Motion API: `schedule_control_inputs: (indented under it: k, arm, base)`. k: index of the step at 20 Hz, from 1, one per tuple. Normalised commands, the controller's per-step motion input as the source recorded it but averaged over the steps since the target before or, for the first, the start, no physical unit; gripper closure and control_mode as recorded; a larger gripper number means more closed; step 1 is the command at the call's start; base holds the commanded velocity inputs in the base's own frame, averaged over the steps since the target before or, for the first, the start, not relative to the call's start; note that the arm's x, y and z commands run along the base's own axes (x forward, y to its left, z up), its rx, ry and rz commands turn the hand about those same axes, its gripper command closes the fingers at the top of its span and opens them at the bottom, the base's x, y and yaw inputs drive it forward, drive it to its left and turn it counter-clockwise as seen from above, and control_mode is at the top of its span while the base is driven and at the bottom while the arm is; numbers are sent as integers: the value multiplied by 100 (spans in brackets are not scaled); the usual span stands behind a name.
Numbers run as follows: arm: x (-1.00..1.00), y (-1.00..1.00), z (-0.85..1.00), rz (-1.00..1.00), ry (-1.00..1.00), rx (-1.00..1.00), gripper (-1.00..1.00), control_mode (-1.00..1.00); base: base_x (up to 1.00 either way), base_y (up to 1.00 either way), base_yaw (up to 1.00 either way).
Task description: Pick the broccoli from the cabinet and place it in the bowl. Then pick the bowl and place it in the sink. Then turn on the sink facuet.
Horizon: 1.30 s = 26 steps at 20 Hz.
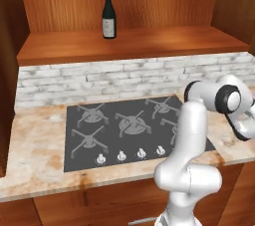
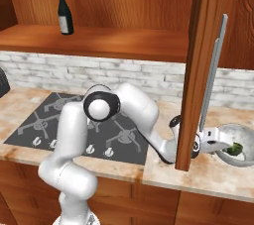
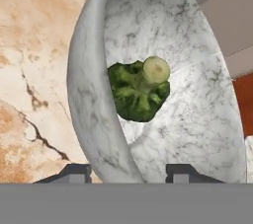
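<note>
Hand view: broccoli (image 3: 138,92) lies inside the bowl (image 3: 197,119), centre.
Done: broccoli step.
Gripper (image 3: 128,172): fingers straddle the bowl's 6 o'clock rim; grip uncertain.
Left: sink, faucet.

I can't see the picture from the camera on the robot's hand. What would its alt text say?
A piece of green broccoli, pale cut stem up, lies inside a deep white marbled bowl seen from close above. The two dark fingertips of the gripper straddle the bowl's near rim, one outside and one inside. The bowl stands on an orange-beige stone counter.
</note>
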Motion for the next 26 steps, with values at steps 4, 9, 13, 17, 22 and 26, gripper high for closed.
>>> schedule_control_inputs:
  k: [4, 9, 13, 17, 22, 26]
  arm:
    - [-24, 16, 3, 1, 2, 0, 100, -100]
    - [-65, 78, 39, 18, 1, 6, 100, -100]
    - [-71, 100, 76, 26, 0, 0, 100, -100]
    - [-34, 100, 100, 23, 2, 0, 100, -100]
    - [0, 100, 100, 15, 8, 0, 100, -100]
    - [0, 80, 100, 7, 13, 0, 100, -100]
  base:
    - [0, 0, 0]
    - [0, 0, 0]
    - [0, 0, 0]
    - [0, 0, 0]
    - [0, 0, 0]
    - [0, 0, 0]
